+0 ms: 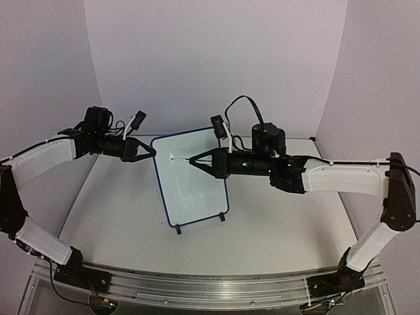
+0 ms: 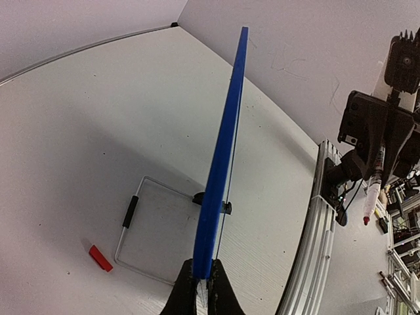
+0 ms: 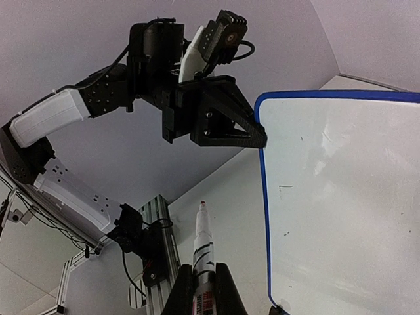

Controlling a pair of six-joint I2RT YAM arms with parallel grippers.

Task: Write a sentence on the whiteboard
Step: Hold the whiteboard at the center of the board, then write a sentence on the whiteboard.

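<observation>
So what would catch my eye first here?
A nearly blank whiteboard stands upright on the table. The left end effector pinches its upper left edge, and the right end effector aims a red-tipped marker at its face. A small red cap lies on the board's back side.

Sheathed in white shells on left arm and right arm, jointed in black. Tipped with black triangular left claw and right claw, dotted with screws. Looped with a black cable above the right wrist.
</observation>
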